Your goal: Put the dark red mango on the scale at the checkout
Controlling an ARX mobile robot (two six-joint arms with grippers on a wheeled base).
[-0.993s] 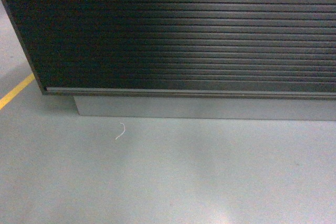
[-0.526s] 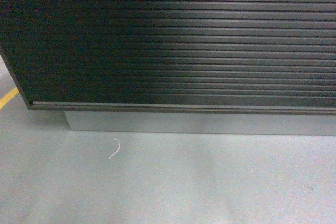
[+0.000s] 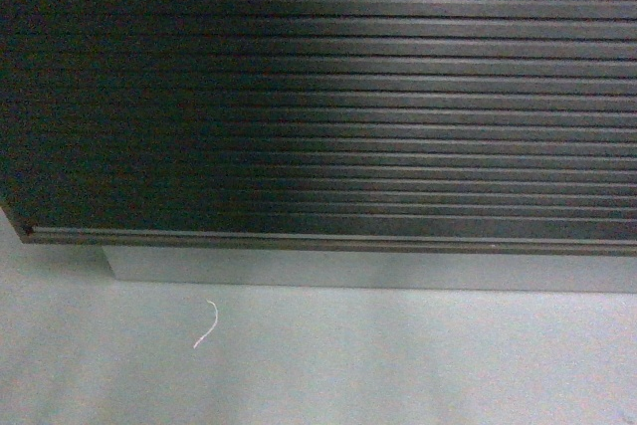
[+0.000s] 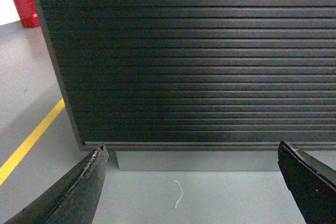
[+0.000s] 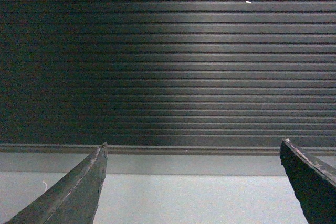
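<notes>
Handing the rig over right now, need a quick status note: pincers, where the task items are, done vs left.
Left pincer: open, holding nothing.
Right pincer: open, holding nothing.
The dark ribbed-slat checkout counter on its grey plinth fills every view; only its front shows. A thin white string scrap lies on the grey floor.
Mango and scale: not in any view.
Done: nothing visible.
Left: find the mango, pick it, set it on the scale.
</notes>
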